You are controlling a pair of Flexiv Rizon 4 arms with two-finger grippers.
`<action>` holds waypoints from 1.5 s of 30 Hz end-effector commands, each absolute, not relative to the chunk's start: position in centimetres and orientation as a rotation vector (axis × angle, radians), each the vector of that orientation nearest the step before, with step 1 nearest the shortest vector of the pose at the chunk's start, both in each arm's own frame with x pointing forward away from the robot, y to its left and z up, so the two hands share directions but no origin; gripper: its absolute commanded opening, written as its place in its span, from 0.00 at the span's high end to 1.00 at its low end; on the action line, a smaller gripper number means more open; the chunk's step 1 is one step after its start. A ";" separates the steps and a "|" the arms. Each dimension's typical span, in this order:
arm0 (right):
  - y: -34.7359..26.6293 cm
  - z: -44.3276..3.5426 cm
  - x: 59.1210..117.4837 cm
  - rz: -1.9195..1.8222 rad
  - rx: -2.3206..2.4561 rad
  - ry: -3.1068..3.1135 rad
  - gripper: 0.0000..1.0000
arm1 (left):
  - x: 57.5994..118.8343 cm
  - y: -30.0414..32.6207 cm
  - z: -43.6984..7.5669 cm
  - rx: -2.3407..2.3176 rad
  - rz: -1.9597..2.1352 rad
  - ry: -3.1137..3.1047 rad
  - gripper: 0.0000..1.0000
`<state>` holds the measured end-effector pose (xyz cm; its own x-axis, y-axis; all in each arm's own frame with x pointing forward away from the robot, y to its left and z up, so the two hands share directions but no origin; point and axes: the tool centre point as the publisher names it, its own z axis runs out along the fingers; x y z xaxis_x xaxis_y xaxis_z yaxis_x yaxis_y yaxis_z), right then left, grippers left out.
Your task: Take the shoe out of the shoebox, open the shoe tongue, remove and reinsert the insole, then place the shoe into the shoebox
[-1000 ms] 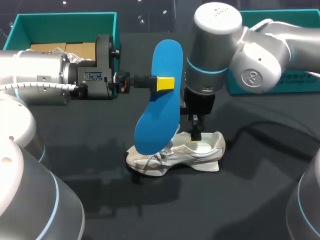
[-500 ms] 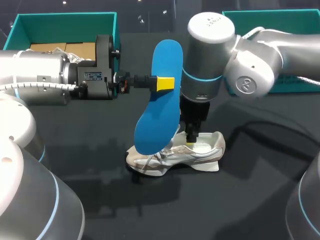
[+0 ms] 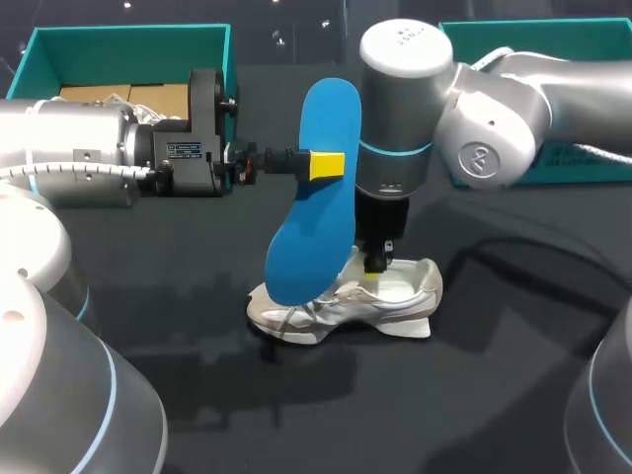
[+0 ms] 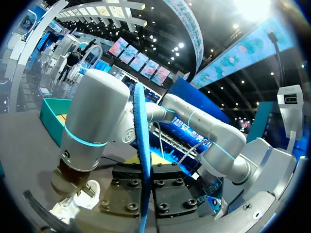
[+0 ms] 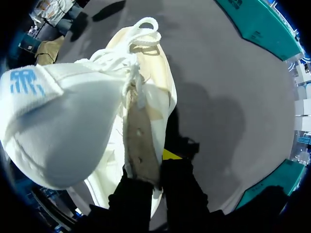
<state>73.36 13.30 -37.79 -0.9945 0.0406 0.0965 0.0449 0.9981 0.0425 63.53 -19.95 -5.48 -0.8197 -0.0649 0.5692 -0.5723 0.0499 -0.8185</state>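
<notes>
A white shoe [image 3: 346,301] lies on the dark table, toe to the left. My right gripper [image 3: 375,265] comes down into its opening. In the right wrist view the right gripper [image 5: 154,179] is shut on the shoe's side wall [image 5: 141,141] by the eyelets, with the white tongue [image 5: 53,126] folded out beside it. My left gripper [image 3: 326,165] is shut on the blue insole [image 3: 314,197], which hangs upright above the shoe's toe. Seen from the left wrist, the insole [image 4: 143,145] stands edge-on between the left gripper's [image 4: 146,199] fingers, the shoe [image 4: 73,206] below it.
A teal shoebox [image 3: 128,39] with brown paper inside stands at the back left. Another teal box part [image 3: 583,168] lies at the back right behind my right arm. A dark curved shadow runs across the table to the right of the shoe.
My right gripper has closed on the shoe's side wall, and its arm has shifted slightly left. The left arm and the insole have not moved.
</notes>
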 end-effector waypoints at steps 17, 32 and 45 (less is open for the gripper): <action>13.9 -32.6 71.7 -0.111 -0.751 -2.931 1.00 | 63.5 -20.1 -5.6 0.640 1.825 -1.954 1.00; 15.8 -32.4 70.6 -0.132 -1.517 -2.707 1.00 | 63.5 -20.1 -5.6 0.640 1.825 -1.954 1.00; 16.3 -32.1 68.6 -0.169 -1.835 -2.629 1.00 | 63.5 -20.1 -5.6 0.640 1.825 -1.954 1.00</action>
